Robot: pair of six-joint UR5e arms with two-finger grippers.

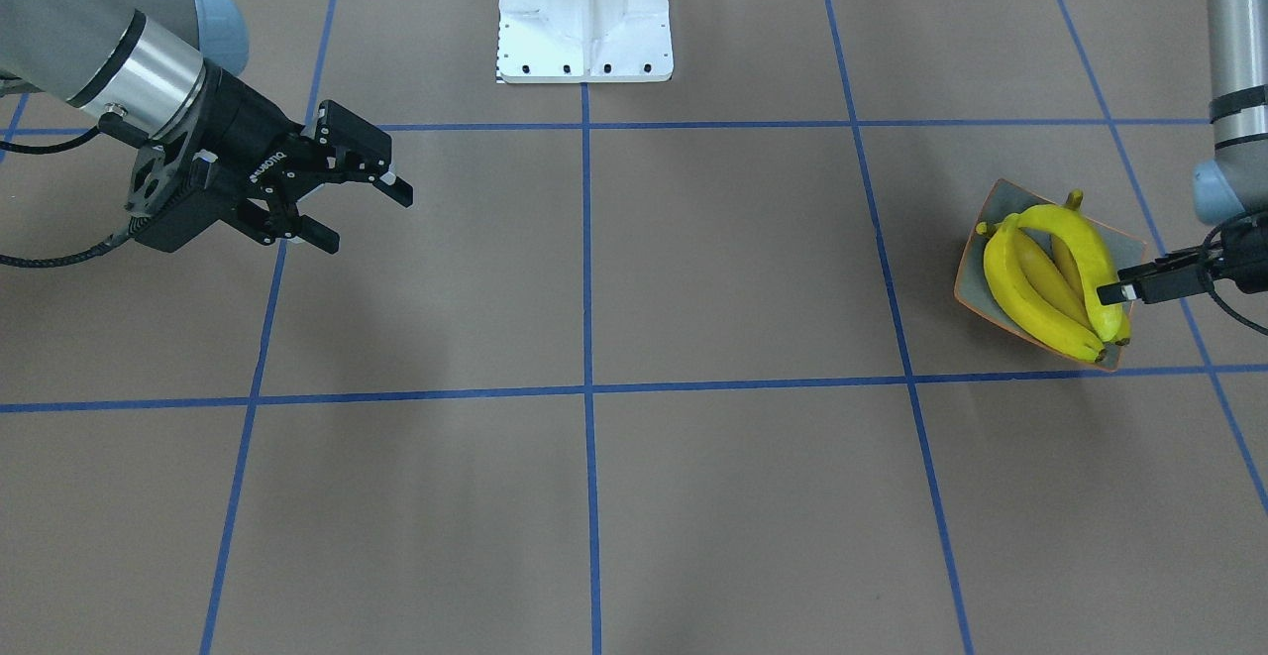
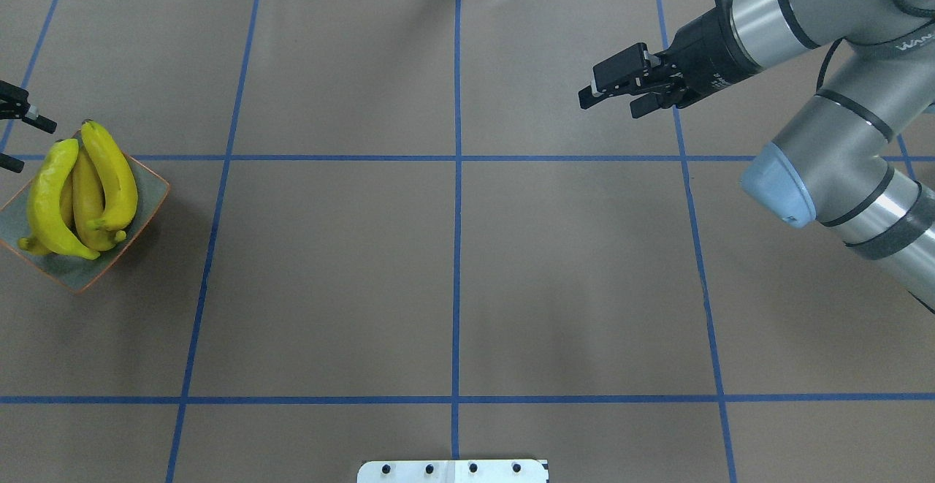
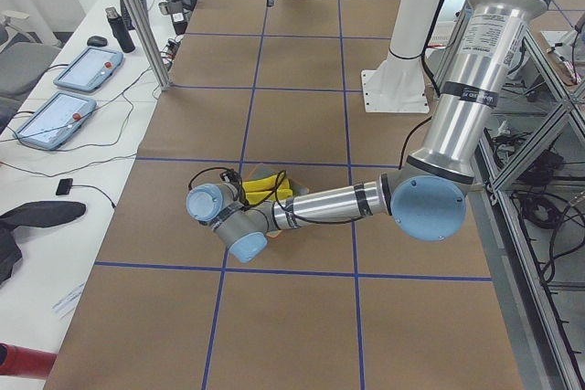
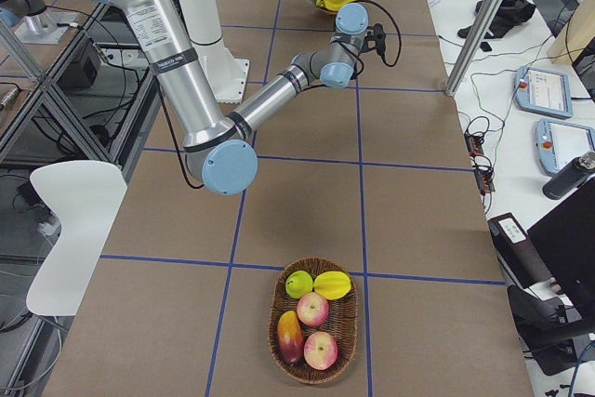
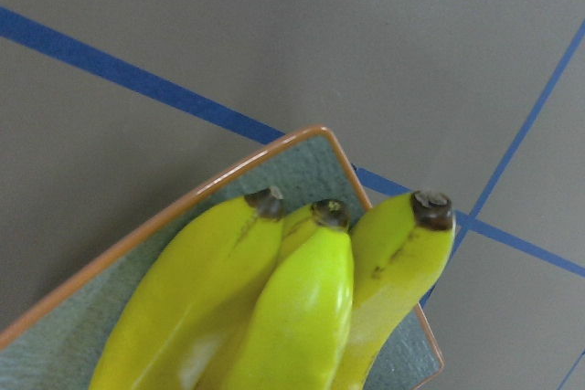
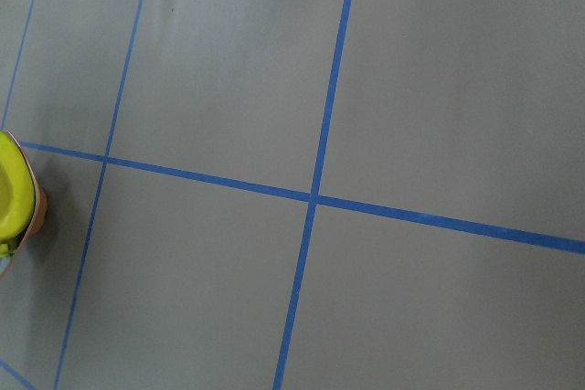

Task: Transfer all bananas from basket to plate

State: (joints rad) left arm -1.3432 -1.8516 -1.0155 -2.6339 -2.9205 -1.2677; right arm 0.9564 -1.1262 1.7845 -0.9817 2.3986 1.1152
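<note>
Four yellow bananas lie side by side on the square grey-green plate with its orange rim, at the table's left end. My left gripper is open at the plate's far corner, its fingers spread in the air above the bananas' ends and holding nothing. The left wrist view shows the bananas' dark tips and the plate close below. My right gripper hovers open and empty over bare table on the right. The wicker basket stands at the table's right end and shows no bananas.
The basket holds apples, a green fruit, a mango and a small yellow fruit. The white robot base stands at the middle of the table's robot side. Blue tape lines grid the brown table.
</note>
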